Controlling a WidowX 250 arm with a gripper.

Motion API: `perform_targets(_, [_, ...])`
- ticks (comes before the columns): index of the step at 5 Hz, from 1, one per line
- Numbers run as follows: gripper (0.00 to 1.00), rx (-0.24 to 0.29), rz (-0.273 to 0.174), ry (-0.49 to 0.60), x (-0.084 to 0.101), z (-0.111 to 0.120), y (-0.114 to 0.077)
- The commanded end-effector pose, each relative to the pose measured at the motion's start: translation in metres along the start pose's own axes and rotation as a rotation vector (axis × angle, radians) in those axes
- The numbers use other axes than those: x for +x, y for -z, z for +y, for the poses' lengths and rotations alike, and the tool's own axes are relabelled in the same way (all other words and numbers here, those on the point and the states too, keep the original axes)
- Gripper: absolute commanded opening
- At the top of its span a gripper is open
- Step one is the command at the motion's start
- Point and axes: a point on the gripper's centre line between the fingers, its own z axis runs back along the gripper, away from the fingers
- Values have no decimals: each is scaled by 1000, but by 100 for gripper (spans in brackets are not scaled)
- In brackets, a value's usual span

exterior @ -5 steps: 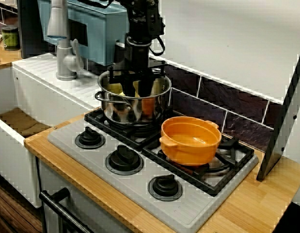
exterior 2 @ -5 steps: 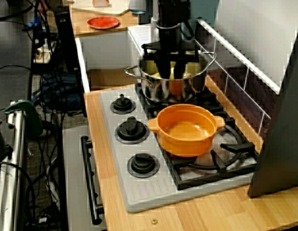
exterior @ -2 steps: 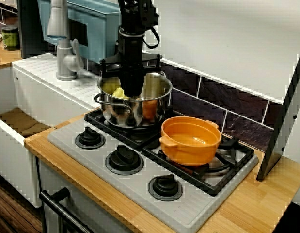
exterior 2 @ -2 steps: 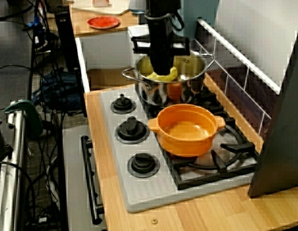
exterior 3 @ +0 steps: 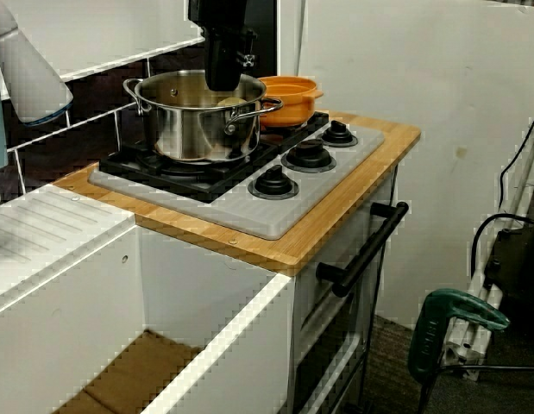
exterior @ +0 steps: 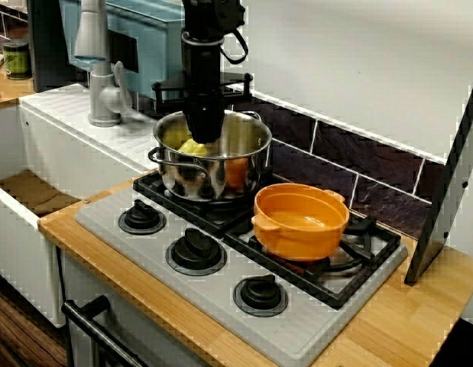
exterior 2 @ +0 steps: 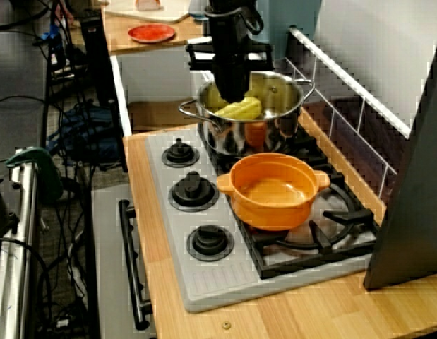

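Note:
A steel pot (exterior: pixel 213 164) stands on the back-left burner of the stove. My gripper (exterior: pixel 201 136) hangs over the pot's mouth, its fingers close together above a yellow banana-shaped item (exterior 2: pixel 241 109). In the view along the counter the yellow item sits at rim height, just under the gripper (exterior 2: pixel 229 96). From the sink side only a sliver of that yellow item (exterior 3: pixel 231 101) shows above the rim of the pot (exterior 3: pixel 197 121), below the gripper (exterior 3: pixel 222 84). An empty orange pot (exterior: pixel 301 220) sits on the burner to the right, apart from the steel one.
Three black knobs (exterior: pixel 196 250) line the stove's front. A grey faucet (exterior: pixel 95 61) and a white sink lie to the left. A dark panel (exterior: pixel 450 191) leans at the right end. A red plate (exterior 2: pixel 151 32) is on the far counter.
The fingers were spread inside the pot; they have come together above the yellow item, and the gripper has risen and shifted slightly toward the sink.

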Motion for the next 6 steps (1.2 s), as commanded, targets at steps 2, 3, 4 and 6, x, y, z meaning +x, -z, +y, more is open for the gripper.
perform_targets(2, [100, -67, -49, 73, 6, 8, -31])
perform_targets(3, [100, -80, -61, 100, 4, 10, -35])
perform_targets(4, [100, -83, -48, 203, 8, 10, -34])
perform_targets(6, [100, -119, -35, 474, 16, 1, -45])
